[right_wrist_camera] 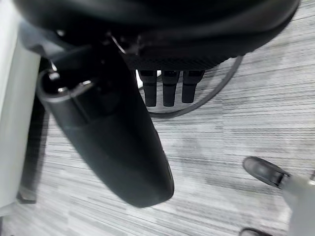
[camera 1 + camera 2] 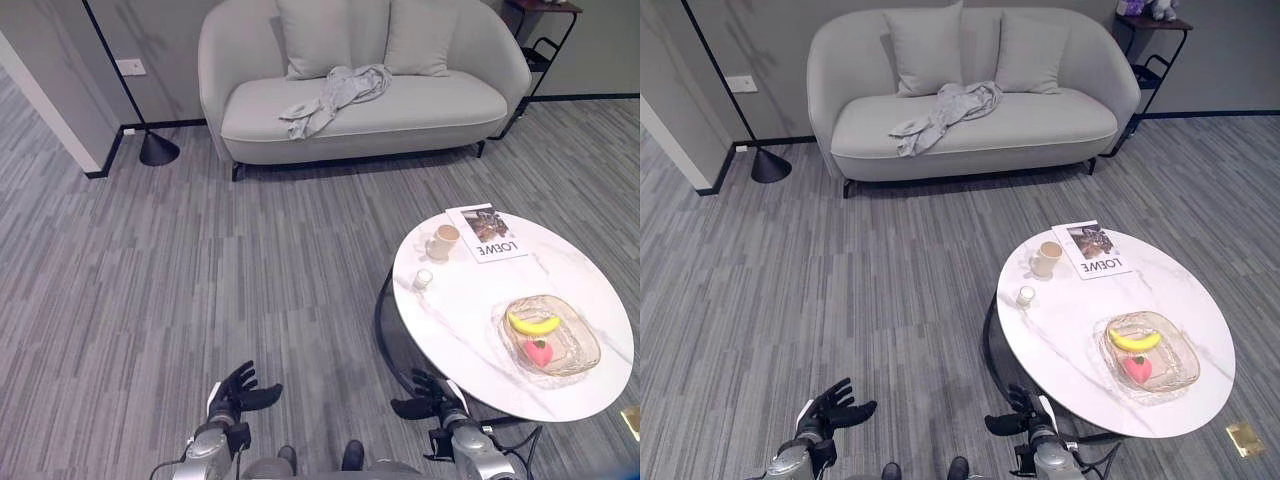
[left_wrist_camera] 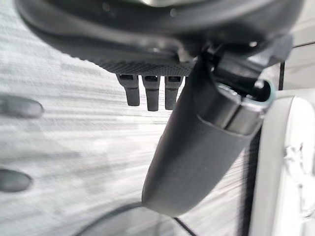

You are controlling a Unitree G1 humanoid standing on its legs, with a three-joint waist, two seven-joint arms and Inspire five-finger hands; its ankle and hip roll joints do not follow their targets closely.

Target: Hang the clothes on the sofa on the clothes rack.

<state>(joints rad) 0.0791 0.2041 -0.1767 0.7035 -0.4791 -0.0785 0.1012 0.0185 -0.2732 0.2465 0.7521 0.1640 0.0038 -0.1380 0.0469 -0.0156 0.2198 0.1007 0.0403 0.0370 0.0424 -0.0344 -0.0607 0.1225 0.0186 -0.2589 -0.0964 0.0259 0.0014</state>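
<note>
A crumpled light grey garment (image 2: 335, 96) lies on the seat of the pale grey sofa (image 2: 480, 105) at the far side of the room, draped toward its left half. My left hand (image 2: 238, 392) hangs low at the near edge, far from the sofa, fingers straight and holding nothing. My right hand (image 2: 430, 394) is also low, beside the round table's near rim, fingers relaxed and empty. In the left wrist view my own hand (image 3: 197, 147) shows over bare carpet; the right wrist view shows my right hand (image 1: 123, 147) over carpet too.
A round white marble table (image 2: 460, 320) stands at the right, bearing a cup (image 2: 443, 241), a magazine (image 2: 487, 233), a small white jar (image 2: 423, 279) and a glass dish of fruit (image 2: 548, 335). A black floor lamp base (image 2: 158, 149) sits left of the sofa. A dark shelf (image 2: 545, 45) stands at right rear.
</note>
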